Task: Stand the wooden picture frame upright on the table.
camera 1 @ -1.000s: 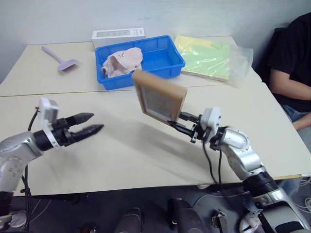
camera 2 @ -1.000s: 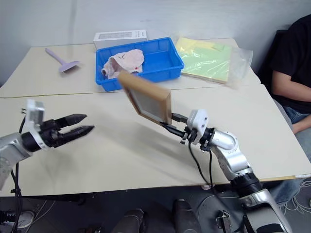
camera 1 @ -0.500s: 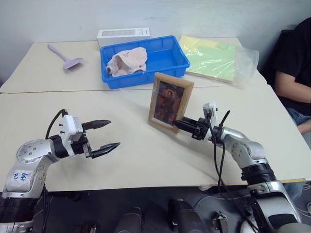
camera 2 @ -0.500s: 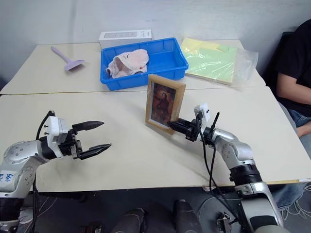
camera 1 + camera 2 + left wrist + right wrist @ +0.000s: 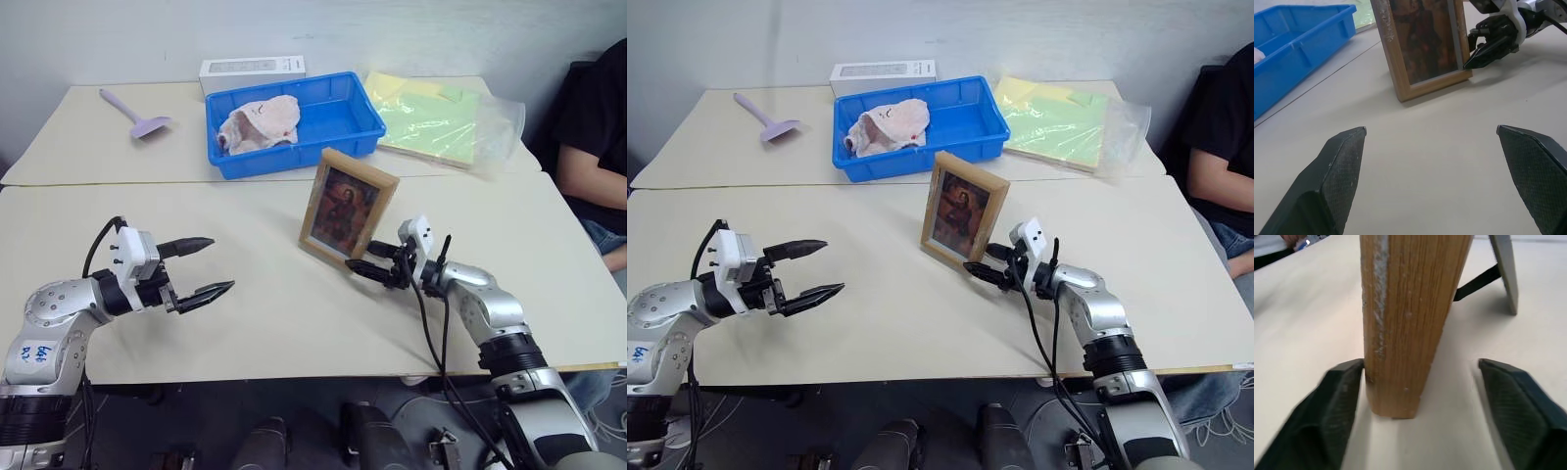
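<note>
The wooden picture frame stands upright on the table, on the near slab just in front of the seam and roughly midway between the side edges. Its dark brownish portrait faces the near edge. In the right wrist view its fold-out stand is propped on the tabletop behind it.

The right gripper lies low at the frame's lower right corner with its jaws spread wide, one finger touching or just beside the wood, the other clear of it; it grips nothing. The left gripper hovers well apart toward the near left corner, jaws wide, empty.

No writing can be read; the white flat box at the far edge carries a grey panel too small to make out.

On the far slab a blue bin holds a pink cloth; a lilac scoop lies to its left, yellow-green sheets in clear plastic to its right. Behind is a plain pale wall. A person in black sits at the right edge.
</note>
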